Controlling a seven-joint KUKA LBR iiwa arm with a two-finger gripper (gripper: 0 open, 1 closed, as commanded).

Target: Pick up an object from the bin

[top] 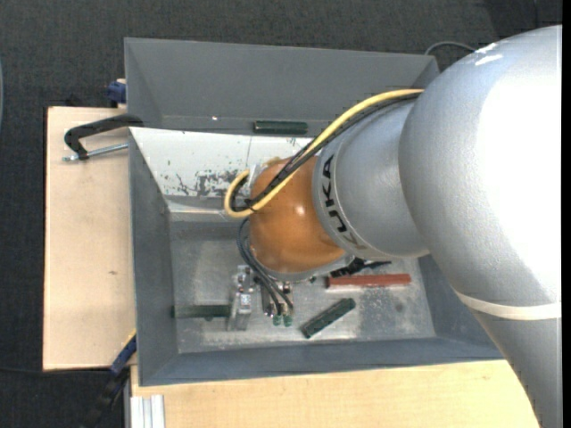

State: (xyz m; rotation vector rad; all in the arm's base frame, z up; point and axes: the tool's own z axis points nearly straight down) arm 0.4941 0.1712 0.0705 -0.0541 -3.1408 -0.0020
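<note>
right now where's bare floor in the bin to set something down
Bare floor lies in the bin at left, between the left wall and the gripper, behind the dark green strip. Crowded front middle: green bar, red stick.

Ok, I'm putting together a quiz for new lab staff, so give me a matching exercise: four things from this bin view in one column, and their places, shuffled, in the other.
Things
1. red stick
2. tilted dark green bar
3. thin dark strip
4. pincer

Places
A. on the floor of the bin, left of the pincer, lying level
B. just below the orange cover
C. right part of the floor, close under the arm
D. by the front wall, right of the pincer

Pairs: 1-C, 2-D, 3-A, 4-B
</note>
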